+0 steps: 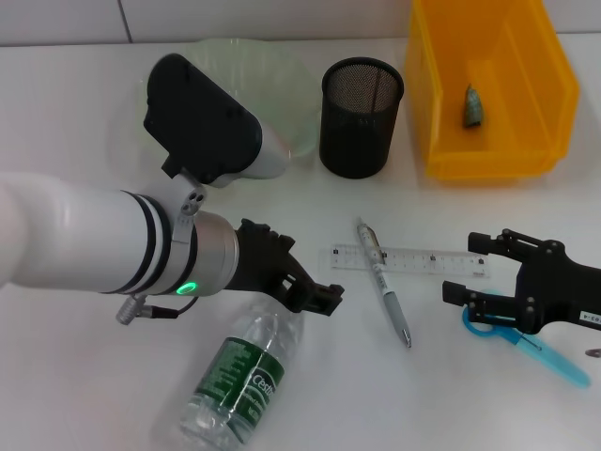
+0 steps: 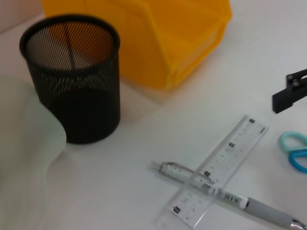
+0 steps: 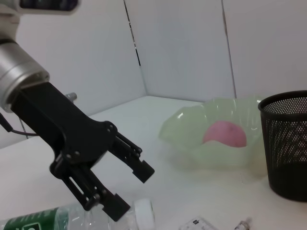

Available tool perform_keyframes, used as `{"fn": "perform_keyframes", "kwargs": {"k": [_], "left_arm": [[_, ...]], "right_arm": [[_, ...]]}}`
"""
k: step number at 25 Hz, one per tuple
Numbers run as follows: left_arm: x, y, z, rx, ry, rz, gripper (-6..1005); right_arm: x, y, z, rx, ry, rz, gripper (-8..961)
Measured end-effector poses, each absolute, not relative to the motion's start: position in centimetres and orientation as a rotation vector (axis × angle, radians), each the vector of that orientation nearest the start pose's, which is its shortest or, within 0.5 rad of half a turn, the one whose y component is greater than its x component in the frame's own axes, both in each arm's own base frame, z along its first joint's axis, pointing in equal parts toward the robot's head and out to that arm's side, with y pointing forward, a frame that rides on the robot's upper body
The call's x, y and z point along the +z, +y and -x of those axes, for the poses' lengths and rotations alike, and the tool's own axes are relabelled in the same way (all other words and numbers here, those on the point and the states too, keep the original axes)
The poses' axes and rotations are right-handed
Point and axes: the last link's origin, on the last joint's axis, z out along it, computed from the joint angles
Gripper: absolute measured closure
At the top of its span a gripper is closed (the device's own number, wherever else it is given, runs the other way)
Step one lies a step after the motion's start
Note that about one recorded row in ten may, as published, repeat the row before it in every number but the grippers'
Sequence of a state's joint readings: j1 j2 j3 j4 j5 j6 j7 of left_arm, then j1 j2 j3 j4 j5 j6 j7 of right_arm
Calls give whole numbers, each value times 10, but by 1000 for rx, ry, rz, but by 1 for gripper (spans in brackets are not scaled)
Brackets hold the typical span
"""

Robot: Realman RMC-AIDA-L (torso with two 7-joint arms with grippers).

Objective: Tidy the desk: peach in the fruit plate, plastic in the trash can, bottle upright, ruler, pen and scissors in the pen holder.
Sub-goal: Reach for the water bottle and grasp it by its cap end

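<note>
The left pincer (image 1: pixel 315 291) hangs released, its two black fingers spread with nothing between them, directly over the neck end of the bottle (image 1: pixel 239 381), which lies on its side on the white counter (image 1: pixel 94 122) with its green label up; the right wrist view shows the bottle's white cap (image 3: pixel 144 214) just below and beside the lower fingertip, though whether they touch cannot be told. Beyond this pincer, toward the far edge of the counter, sits the pale green fruit plate (image 1: pixel 286 89), partly hidden by the arm in the head view, and the right wrist view shows the pink peach (image 3: pixel 224 134) already lying in it. Just beside the plate stands the black mesh pen holder (image 1: pixel 361 117), upright, and next to that the yellow trash can (image 1: pixel 488 85) with a small grey-green scrap of plastic (image 1: pixel 472 105) inside. Between the two pincers the clear ruler (image 1: pixel 410 260) lies flat, with the pen (image 1: pixel 383 282) lying across its end nearer the left pincer. The right pincer (image 1: pixel 470 268) is also released, fingers apart, near the ruler's other end and directly over the blue-handled scissors (image 1: pixel 526 340), which lie on the counter under it.
</note>
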State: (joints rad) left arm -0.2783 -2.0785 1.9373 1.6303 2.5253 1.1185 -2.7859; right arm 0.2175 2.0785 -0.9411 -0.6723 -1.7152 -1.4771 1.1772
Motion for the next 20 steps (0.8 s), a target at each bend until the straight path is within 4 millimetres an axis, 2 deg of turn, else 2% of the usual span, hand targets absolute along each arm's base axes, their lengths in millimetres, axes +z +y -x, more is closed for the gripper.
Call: {"fn": "perform_keyframes", "kwargs": {"k": [6, 20], "left_arm": [[-87, 293, 160, 237, -807, 2630, 225], [-93, 301, 165, 268, -820, 2626, 271]], "right_arm": [[-14, 255, -322, 695, 656, 2589, 110], [-16, 252, -325, 691, 680, 2581, 111]]}}
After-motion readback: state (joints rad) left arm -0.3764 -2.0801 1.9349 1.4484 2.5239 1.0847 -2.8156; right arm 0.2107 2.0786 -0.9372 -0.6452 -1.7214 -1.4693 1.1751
